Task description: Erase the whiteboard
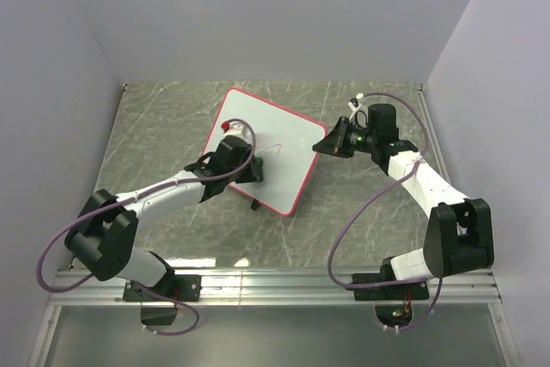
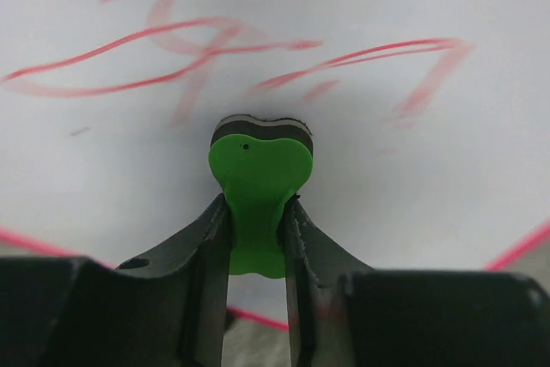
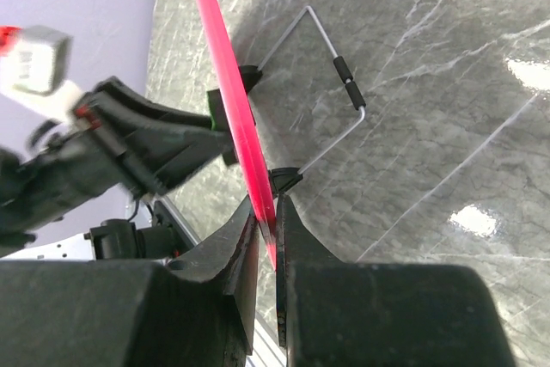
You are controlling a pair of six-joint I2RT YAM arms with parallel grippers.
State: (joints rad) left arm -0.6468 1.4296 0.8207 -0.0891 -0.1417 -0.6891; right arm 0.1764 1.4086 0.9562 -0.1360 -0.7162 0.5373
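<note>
The whiteboard [image 1: 273,145], white with a pink-red frame, stands tilted on a wire stand mid-table. Red scribbles [image 2: 198,45] cross its face, partly smeared. My left gripper [image 2: 258,212] is shut on the green eraser [image 2: 258,174], whose black felt edge presses against the board just below the scribbles. In the top view the left gripper [image 1: 245,165] sits over the board's lower left part. My right gripper [image 3: 268,212] is shut on the board's pink-red frame [image 3: 232,100] at its right corner, seen in the top view [image 1: 326,145].
The wire stand [image 3: 339,70] and two black clips [image 3: 284,180] show behind the board in the right wrist view. Grey walls close in the marble table [image 1: 172,118] on three sides. An aluminium rail [image 1: 275,285] runs along the near edge.
</note>
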